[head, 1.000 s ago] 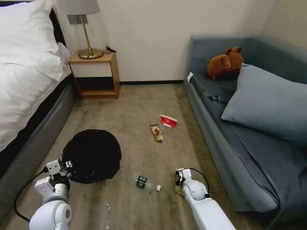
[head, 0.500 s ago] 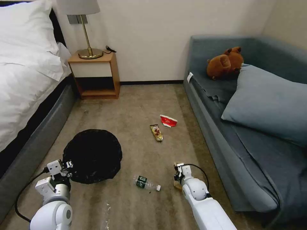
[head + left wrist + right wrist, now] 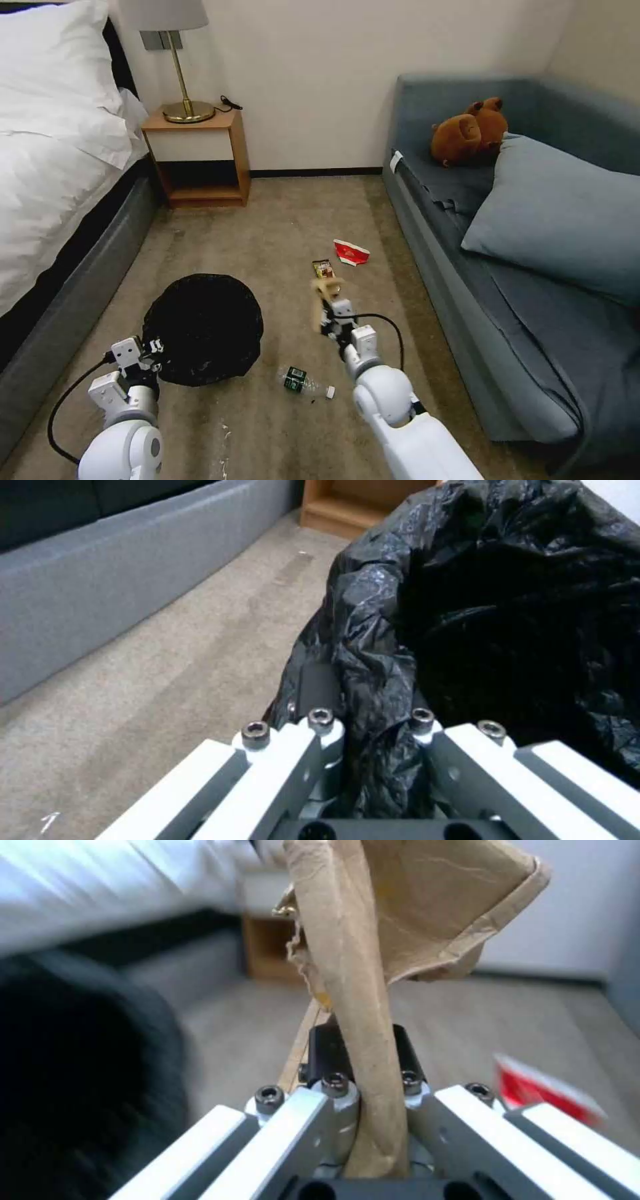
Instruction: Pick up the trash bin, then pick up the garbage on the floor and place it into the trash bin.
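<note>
I have the left end effector pinched on the black-bagged rim of the trash bin at about its 7 o'clock edge; the bag bunches between the fingers. My right end effector is raised over the floor, clamped on the tan paper bag, at 3 o'clock from the bin. The bottle lies at 5 o'clock from the bin, the snack wrapper and red cup toward 1 o'clock.
</note>
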### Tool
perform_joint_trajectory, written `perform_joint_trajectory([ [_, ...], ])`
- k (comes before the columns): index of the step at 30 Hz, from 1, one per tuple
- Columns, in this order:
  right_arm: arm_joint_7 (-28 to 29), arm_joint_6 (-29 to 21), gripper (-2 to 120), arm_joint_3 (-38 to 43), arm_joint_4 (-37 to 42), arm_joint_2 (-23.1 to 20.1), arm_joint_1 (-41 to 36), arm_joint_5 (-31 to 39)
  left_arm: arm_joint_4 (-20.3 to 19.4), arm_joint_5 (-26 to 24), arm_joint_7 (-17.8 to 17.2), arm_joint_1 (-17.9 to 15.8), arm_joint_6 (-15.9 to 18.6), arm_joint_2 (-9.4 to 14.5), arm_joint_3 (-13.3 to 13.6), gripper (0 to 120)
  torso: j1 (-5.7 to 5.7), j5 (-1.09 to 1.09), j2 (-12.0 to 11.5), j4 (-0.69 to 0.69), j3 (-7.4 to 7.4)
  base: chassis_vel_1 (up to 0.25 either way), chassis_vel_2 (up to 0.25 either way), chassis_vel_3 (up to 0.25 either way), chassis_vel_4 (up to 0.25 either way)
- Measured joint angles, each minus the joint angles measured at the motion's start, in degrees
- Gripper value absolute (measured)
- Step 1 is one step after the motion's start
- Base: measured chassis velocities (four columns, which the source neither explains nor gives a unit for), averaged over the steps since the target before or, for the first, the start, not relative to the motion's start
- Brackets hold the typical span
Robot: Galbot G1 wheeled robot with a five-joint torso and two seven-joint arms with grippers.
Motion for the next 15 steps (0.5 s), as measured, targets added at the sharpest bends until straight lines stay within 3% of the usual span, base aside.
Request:
perform_joint_trajectory([
  [6,1.3,2.6,0,-6.7,2.1,1.4,3.4,1.5,0.5,0.1,0.0,-0.3,0.1,-0.1,0.2,3,0.00,0.00,0.0,0.01,0.00,0.000,0.000,0.000,0.000],
  [15,-2.3,10.2,0,-15.9,-4.8,2.9,9.7,2.1,1.3,0.7,0.0,-0.7,0.2,-0.3,0.8,3,0.00,0.00,0.0,0.00,0.00,0.000,0.000,0.000,0.000],
])
